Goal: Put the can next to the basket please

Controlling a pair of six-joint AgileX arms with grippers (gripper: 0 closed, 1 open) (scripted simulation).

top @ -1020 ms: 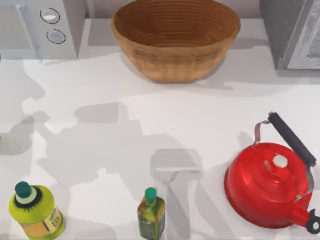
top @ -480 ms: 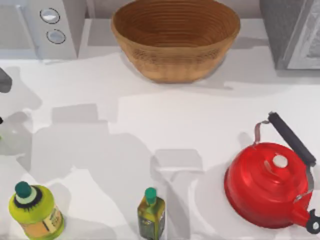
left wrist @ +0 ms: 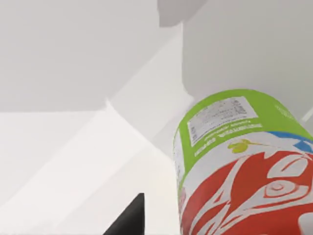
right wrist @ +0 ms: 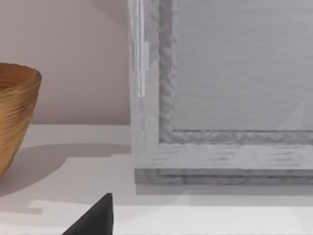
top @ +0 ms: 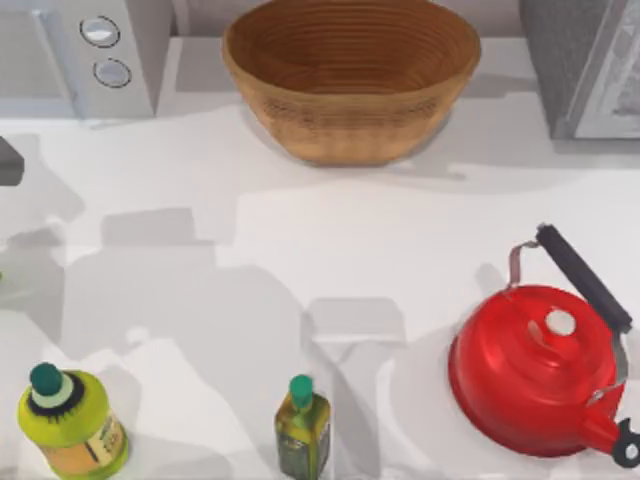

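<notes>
Soda can (left wrist: 244, 171) sits close against the left claw, grip state I cannot tell; wicker basket (top: 350, 75) stands well apart on the surface (top: 380, 250).

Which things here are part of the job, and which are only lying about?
Part of the job: can, basket.

Lying about: red kettle, round yellow-green bottle, small olive bottle, microwave.
</notes>
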